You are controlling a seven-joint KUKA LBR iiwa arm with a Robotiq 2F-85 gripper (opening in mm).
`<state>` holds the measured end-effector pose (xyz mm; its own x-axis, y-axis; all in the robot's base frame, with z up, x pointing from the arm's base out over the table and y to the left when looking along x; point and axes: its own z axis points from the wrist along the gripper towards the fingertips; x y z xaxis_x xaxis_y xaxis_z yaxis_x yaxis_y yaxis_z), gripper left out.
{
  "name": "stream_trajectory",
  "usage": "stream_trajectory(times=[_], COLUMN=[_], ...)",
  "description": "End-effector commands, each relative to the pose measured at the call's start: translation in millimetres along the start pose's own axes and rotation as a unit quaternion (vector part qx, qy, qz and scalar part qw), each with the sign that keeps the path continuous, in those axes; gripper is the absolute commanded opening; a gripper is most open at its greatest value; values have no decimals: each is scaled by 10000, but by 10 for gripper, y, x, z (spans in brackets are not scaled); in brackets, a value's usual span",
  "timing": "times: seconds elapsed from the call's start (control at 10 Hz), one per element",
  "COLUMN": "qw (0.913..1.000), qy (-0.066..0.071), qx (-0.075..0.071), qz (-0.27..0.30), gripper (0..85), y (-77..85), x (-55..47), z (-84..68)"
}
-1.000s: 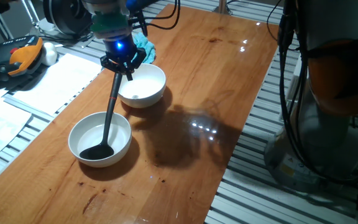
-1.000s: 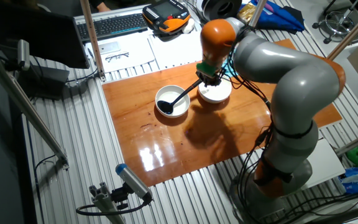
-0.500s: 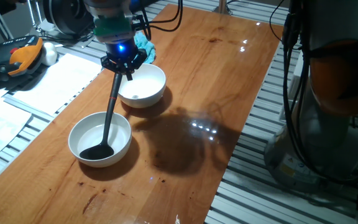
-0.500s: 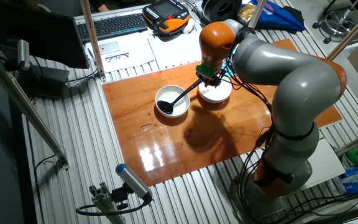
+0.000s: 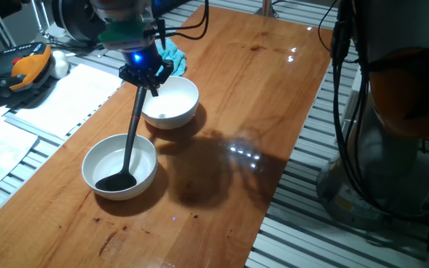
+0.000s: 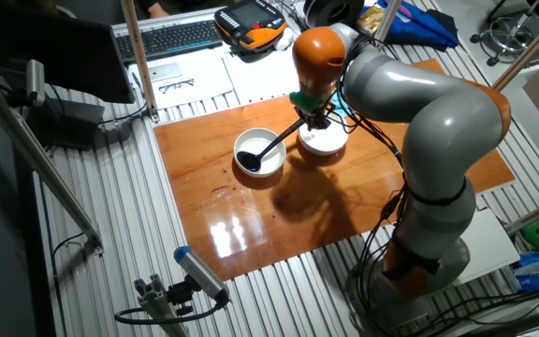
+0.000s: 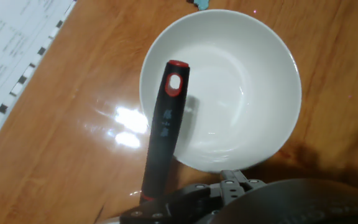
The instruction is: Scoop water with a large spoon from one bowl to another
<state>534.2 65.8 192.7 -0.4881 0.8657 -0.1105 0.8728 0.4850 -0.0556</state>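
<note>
My gripper (image 5: 148, 83) is shut on the upper handle of the black ladle (image 5: 131, 138), which slants down to the left. Its scoop (image 5: 115, 181) rests inside the near white bowl (image 5: 104, 155). The second white bowl (image 5: 183, 97) stands right under the gripper. The other fixed view shows the gripper (image 6: 308, 117), the ladle's scoop (image 6: 249, 161), the near bowl (image 6: 269, 168) and the second bowl (image 6: 331, 142). In the hand view the handle's red-tipped end (image 7: 177, 67) lies over the second bowl (image 7: 247, 74), which holds faint clear water. I cannot tell if the scoop holds water.
A teal cloth (image 5: 172, 52) lies just behind the second bowl. Papers (image 5: 58, 97) and an orange-black handheld device (image 5: 24, 65) lie off the table's left edge. The robot's base (image 6: 429, 234) stands at the table's right side.
The hand has stayed in place above the second bowl. The ladle's scoop stays in the near bowl.
</note>
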Motion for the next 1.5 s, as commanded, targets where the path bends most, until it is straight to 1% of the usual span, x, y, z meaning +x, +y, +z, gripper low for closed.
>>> stream_trajectory(times=[0.0,0.1,0.4,0.5,0.6,0.7,0.9,1.0,1.2,1.4], qw=[10000,9999,9992,9989,9988,9987,9982,9980,9979,9973], qy=[64,-57,-213,-252,-256,-230,-307,-315,-284,-322], qx=[-8,59,208,235,244,212,161,146,104,77], qz=[56,63,249,303,349,410,491,529,567,650], gripper=[0,0,0,0,0,0,0,0,0,0], y=[64,128,328,371,406,431,500,526,575,652], x=[22,55,216,229,225,223,263,278,275,278], z=[-2,-28,-127,-123,-91,-48,49,75,117,153])
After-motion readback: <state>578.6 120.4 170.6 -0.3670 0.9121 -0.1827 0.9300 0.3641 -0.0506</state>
